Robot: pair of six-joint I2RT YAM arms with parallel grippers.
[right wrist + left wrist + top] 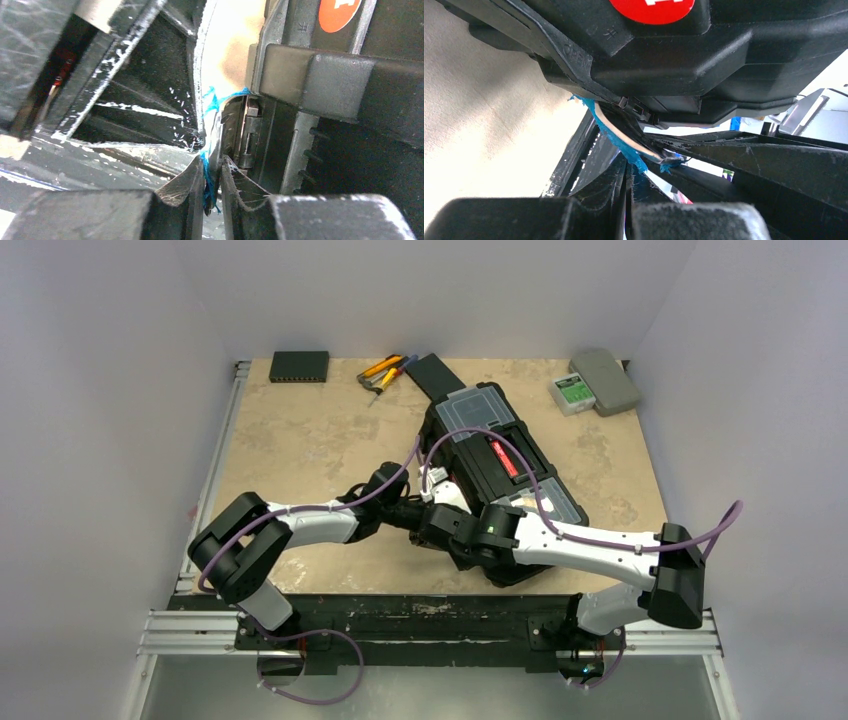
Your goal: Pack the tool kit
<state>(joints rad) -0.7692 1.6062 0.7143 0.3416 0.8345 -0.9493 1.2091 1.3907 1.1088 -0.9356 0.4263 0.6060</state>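
Note:
The black toolbox [470, 440] lies shut in the middle of the table, with a red label [503, 458] on its lid handle and a clear-lidded compartment at each end. Both grippers meet at its near-left side. A thin blue-taped latch tab [215, 131] sticks out from the toolbox [340, 85], and my right gripper [212, 175] is shut on it. My left gripper [626, 167] is shut, its tips right under the same blue tab [616, 135]; whether it pinches the tab I cannot tell. Yellow-black and red-handled tools [385, 372] lie at the back.
A flat black box [299, 365] sits at the back left and a grey case and a small clear box with green in it at the back right. A black flat piece [432, 375] lies just behind the toolbox. White walls close in the table on three sides.

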